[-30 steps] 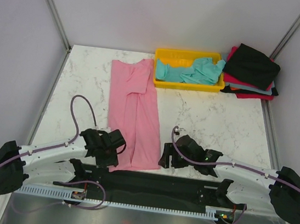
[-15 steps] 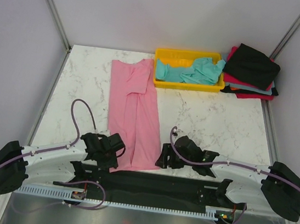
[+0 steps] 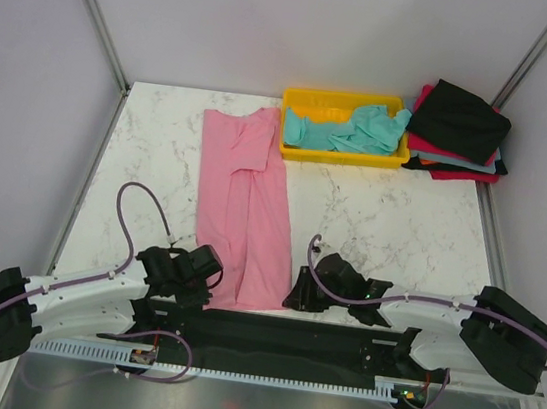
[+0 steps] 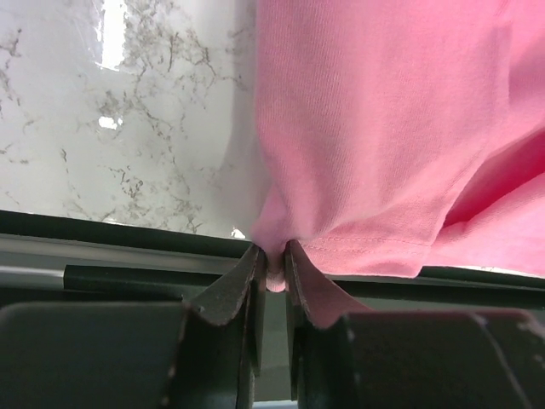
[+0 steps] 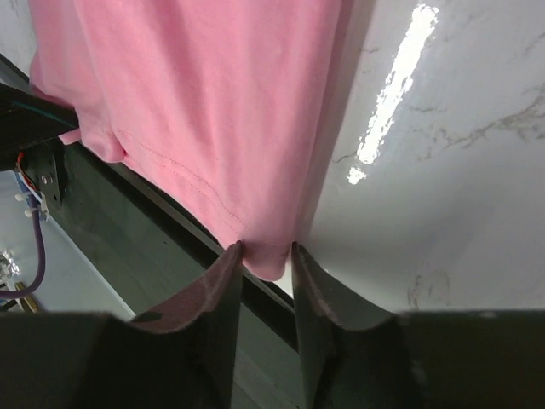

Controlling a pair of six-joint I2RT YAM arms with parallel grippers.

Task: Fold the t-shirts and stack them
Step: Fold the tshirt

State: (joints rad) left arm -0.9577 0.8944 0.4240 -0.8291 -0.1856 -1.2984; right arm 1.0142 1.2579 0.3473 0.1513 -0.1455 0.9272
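Top external: pink t-shirt (image 3: 245,211) folded lengthwise, long axis near-far, hem nearest.

Over that last second both arms lowered a bit toward the tabletop (image 3: 392,220). The left claw (image 3: 211,279) stayed about in place over the table, and its elbow block (image 3: 2,315) sank toward the lower left. The right claw (image 3: 294,296) crept left and nearer, and its elbow block (image 3: 503,341) swung in from the right wall. The pink tee (image 3: 249,201)'s near right corner stayed in place.
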